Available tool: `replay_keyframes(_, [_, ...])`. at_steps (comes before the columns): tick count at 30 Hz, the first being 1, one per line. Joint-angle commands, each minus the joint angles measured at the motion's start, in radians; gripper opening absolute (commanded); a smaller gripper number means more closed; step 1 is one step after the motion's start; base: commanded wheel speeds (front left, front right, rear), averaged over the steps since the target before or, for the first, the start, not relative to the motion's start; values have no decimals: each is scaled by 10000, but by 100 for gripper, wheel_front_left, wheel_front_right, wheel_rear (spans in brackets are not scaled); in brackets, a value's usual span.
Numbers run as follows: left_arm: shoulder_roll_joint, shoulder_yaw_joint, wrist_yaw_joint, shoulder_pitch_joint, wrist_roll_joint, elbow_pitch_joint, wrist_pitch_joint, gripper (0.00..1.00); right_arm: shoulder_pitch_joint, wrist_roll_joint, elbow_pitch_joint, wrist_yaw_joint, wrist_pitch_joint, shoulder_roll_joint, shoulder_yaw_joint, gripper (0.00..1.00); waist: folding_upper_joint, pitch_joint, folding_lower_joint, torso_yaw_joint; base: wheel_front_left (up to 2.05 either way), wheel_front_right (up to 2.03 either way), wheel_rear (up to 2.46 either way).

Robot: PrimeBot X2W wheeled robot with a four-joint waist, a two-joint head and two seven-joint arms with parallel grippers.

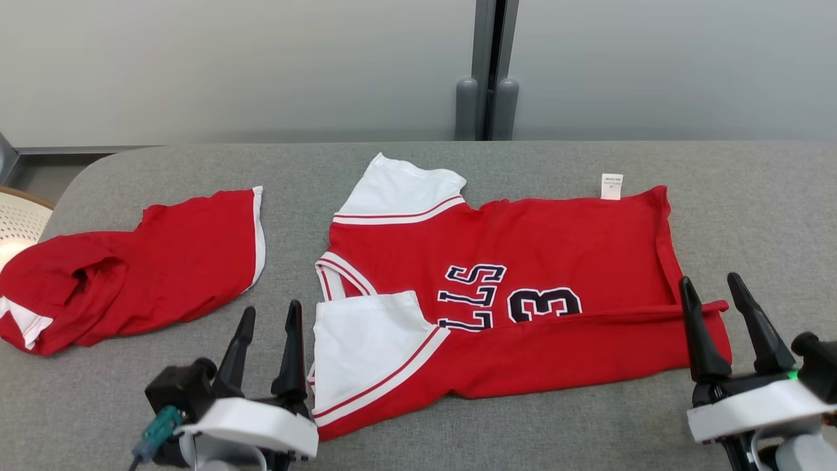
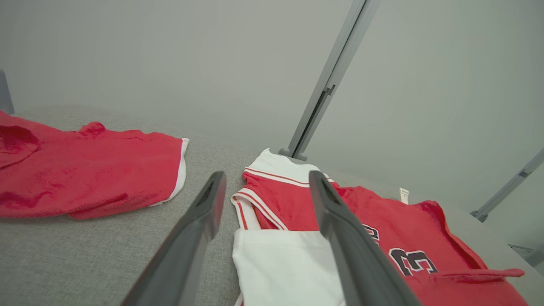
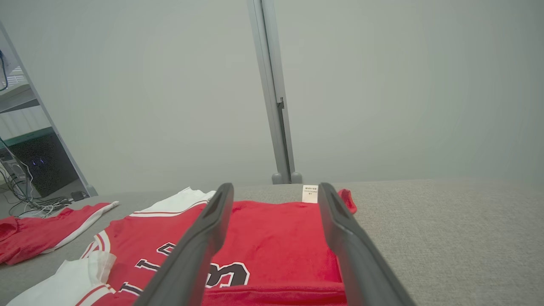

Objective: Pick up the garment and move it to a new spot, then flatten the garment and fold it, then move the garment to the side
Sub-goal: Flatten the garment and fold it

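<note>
The garment (image 1: 523,261) is a red jersey with white sleeves and dark lettering, spread sideways on the grey table, its near long edge folded over toward the middle. My left gripper (image 1: 268,320) stands open just left of the near white sleeve (image 2: 284,263), nothing between its fingers. My right gripper (image 1: 716,291) is open at the jersey's hem end, fingers above the cloth's right edge (image 3: 276,229), holding nothing. A white label (image 1: 611,186) sticks out at the far edge.
A second red garment (image 1: 131,268) with white trim lies crumpled at the table's left, also seen as red cloth (image 2: 85,170). A pale basket (image 1: 16,222) stands past the left edge. A grey wall post (image 1: 487,98) rises behind. Bare grey table (image 1: 771,216) lies to the right.
</note>
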Motion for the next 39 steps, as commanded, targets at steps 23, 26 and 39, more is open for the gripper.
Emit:
replay_keyframes(23, [-347,-930,247,-396,200,4452,340,100,904,-761,-556,-3,-13,843,-732,100,0,-144,0,-526,0,0,0])
replay_keyframes(26, [-357,-1180,315,-600,71,4990,610,100,866,-776,-516,-3,-13,813,-711,100,0,-94,0,-615,0,0,0])
replay_keyframes(39, [-218,-1211,352,-1353,117,4898,32,0,606,-1077,1043,-3,30,990,-1206,100,0,-17,0,-511,0,0,0])
